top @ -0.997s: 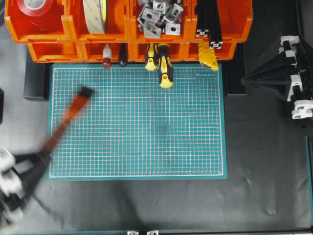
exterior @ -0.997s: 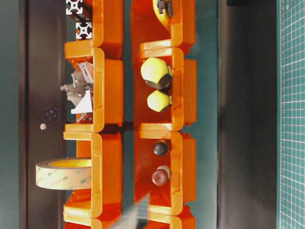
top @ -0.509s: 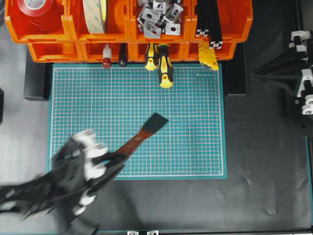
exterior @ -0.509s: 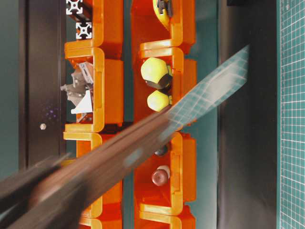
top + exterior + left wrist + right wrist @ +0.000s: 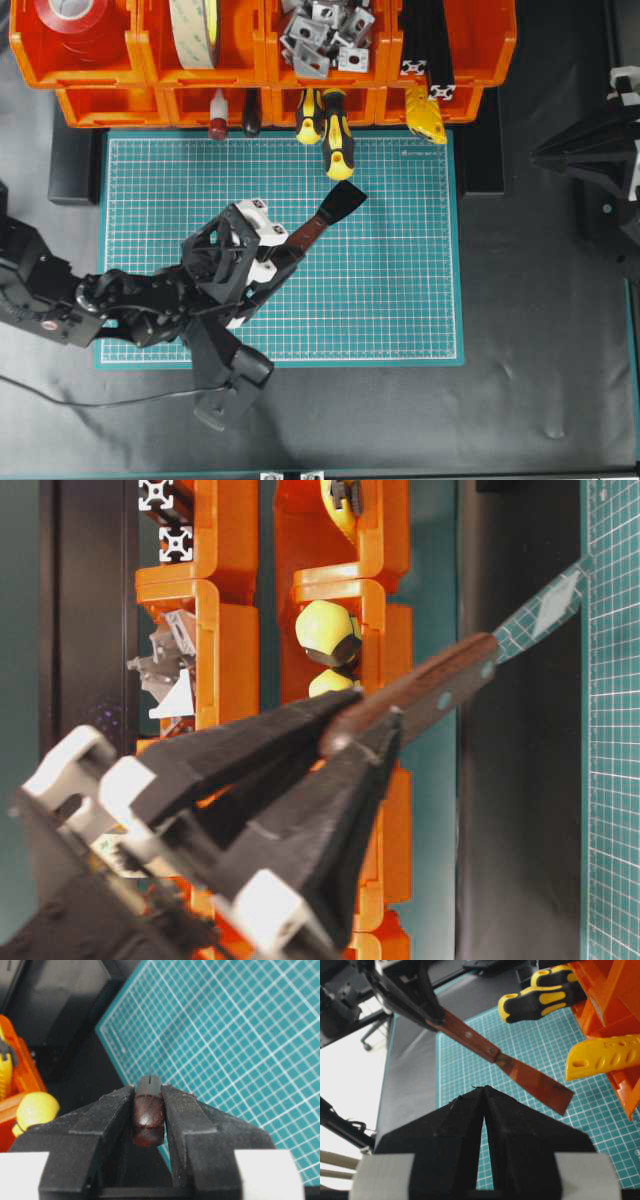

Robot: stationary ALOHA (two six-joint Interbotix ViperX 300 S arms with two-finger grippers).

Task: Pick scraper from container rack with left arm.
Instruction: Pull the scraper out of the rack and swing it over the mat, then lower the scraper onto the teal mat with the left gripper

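1. Reddish-brown wooden-handled scraper with dark flat blade (image 5: pixel 325 217) already out of the bright orange plastic bin rack (image 5: pixel 260 60), up over the green gridded cutting mat (image 5: pixel 400 300).
2. Black left gripper (image 5: pixel 283 251) clamped on the handle's butt end.
3. Long axis pointing away from the jaws, blade slanting toward the rack.
4. Right gripper (image 5: pixel 484 1097) pinched closed, empty, well off to the side.

Overhead looks down; the sideways table-level view seems close.
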